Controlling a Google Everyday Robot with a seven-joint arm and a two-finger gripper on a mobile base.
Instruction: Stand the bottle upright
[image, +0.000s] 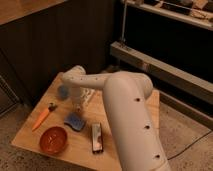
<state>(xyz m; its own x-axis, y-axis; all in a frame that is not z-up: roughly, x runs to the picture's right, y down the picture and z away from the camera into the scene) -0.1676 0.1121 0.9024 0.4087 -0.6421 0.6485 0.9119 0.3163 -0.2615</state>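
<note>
Table: we see a wooden table (30, 137) on a speckled floor, with dark walls behind it.
Far left: an orange carrot-shaped object (42, 118) lies near the left edge of the table, tilted, with its dark end pointing up and to the right.
Front left: a red bowl (53, 139) stands near the front edge, below the carrot-shaped object and apart from it.
Back left: a small blue-grey cup (63, 91) stands towards the back of the table, just beside the end of the arm, on its left.
Middle: a blue sponge (75, 121) lies flat between the bowl and the pale-topped box, directly in front of the gripper.
Tool: the gripper (78, 104) points down at the table, between the cup and the bottle; it is partly open, but we cannot tell if it is holding something.
Task object: the bottle (87, 96) is the pale shape right beside the gripper, on its right, at the back middle of the table; we cannot tell if they touch, or if the bottle stands or lies.
Front middle: a pale-topped box with dark sides lies near the front edge, to the right of the sponge, its long side pointing away from us.
Right: the white arm (131, 115) comes up from the lower right corner, bends, and reaches left over the table.
Far right: a grey metal rack (165, 70) runs along the wall behind the table.
</note>
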